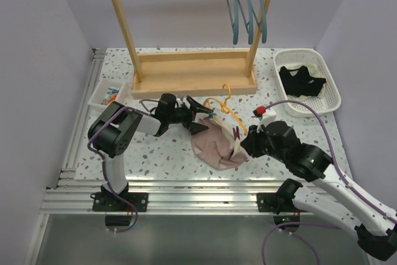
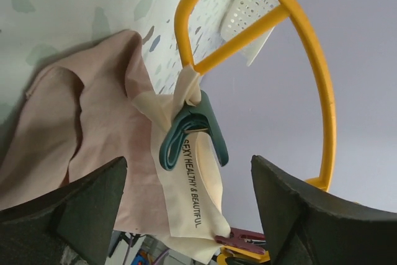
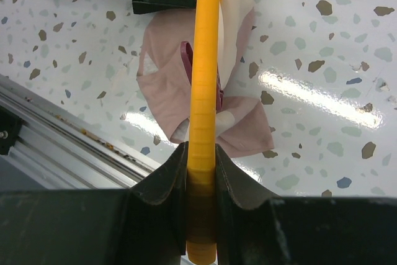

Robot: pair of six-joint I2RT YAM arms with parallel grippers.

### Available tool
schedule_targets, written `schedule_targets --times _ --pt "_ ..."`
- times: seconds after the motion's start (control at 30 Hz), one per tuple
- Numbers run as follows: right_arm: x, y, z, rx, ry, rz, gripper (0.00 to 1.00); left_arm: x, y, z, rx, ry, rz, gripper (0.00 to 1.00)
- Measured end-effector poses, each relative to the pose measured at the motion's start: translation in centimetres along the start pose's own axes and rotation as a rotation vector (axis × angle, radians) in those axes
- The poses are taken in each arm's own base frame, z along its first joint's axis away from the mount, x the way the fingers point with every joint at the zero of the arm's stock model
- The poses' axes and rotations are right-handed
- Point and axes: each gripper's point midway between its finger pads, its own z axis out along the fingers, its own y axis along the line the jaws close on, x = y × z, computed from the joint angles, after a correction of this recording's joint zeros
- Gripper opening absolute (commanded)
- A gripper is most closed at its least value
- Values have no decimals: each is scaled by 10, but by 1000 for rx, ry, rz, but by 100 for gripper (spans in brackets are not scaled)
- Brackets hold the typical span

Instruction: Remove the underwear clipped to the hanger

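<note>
The dusty pink underwear [image 1: 214, 144] lies on the table, its pale waistband [image 2: 186, 178] clipped to a yellow hanger [image 1: 226, 105] by a teal clip [image 2: 193, 133] and a maroon clip [image 2: 240, 239]. My left gripper [image 1: 196, 117] is open, with its fingers either side of the teal clip and waistband, touching neither. My right gripper [image 3: 202, 184] is shut on the yellow hanger's bar [image 3: 205, 79], just above the pink underwear [image 3: 164, 66]. The black underwear [image 1: 302, 80] lies in the white basket [image 1: 332, 100] at the back right.
A wooden clothes rack [image 1: 192, 72] stands at the back with teal hangers [image 1: 245, 4] on its rail. A small white tray [image 1: 99, 97] of clips sits at the left. A pale green cloth [image 1: 310, 61] lies in the basket. A red-topped object [image 1: 261, 112] is fixed to the right arm.
</note>
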Motion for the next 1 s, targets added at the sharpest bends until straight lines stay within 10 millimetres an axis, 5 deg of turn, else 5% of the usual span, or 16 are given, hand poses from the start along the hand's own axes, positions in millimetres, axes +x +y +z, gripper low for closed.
schedule_targets --times 0.33,0.67,1.0 --pt "0 -1 0 3 -1 -4 0 -13 -10 17 47 42 -24 0" --pt "-1 -5 -1 24 -8 -5 0 -5 -11 10 70 66 3 0" --pt "-1 -20 1 111 -15 3 0 18 -58 -57 109 38 314 0"
